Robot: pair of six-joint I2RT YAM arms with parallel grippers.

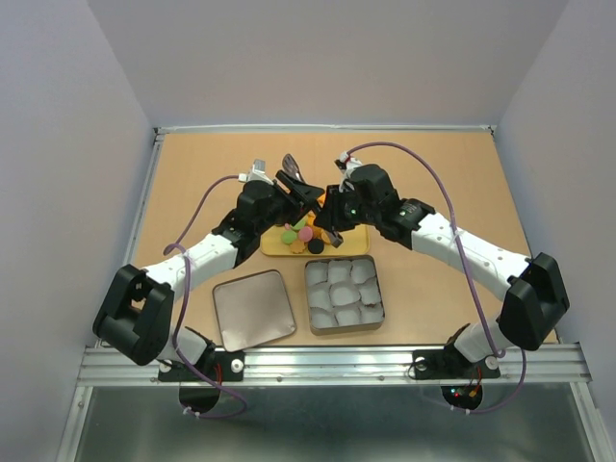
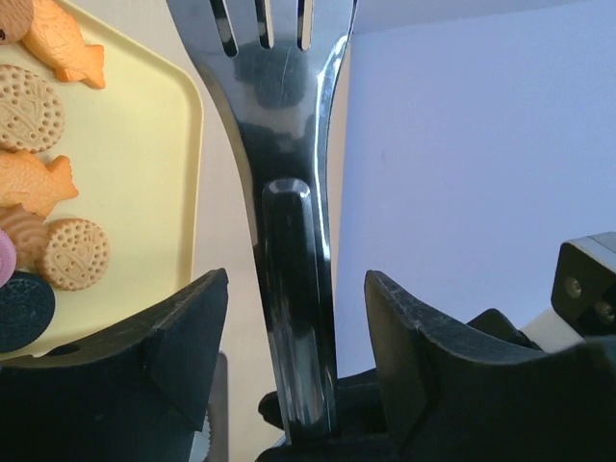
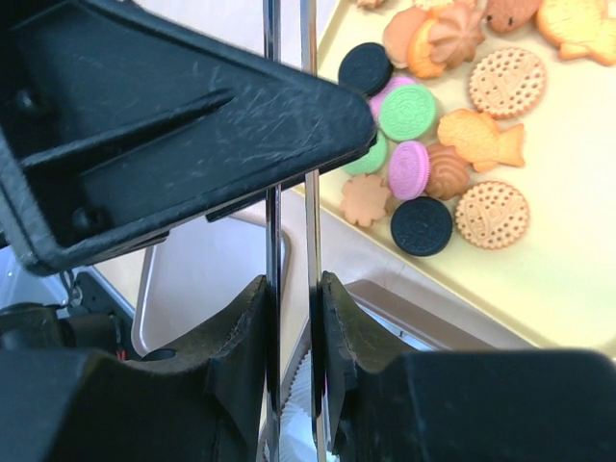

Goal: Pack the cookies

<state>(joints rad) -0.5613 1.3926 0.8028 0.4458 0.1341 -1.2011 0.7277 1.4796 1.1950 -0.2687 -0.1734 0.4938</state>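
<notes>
The cookies (image 1: 303, 234) lie in a heap on a yellow tray (image 1: 279, 250): tan, pink, green and black discs (image 3: 423, 144) and orange fish shapes (image 2: 29, 106). Metal tongs (image 2: 289, 144) are held slantwise above the tray between both grippers. My left gripper (image 2: 296, 279) is open, its jaws well clear of the tongs' handle on both sides. My right gripper (image 3: 294, 284) is shut on the tongs (image 3: 312, 221), squeezing both thin arms together. In the top view the two grippers (image 1: 298, 192) (image 1: 327, 207) meet over the tray's far side.
A square metal tin (image 1: 313, 332) lined with white paper cups (image 1: 344, 295) sits in front of the tray. Its lid (image 1: 252, 308) lies to the left. The tray's edge (image 2: 192, 144) runs beside the tongs. Grey walls enclose the table.
</notes>
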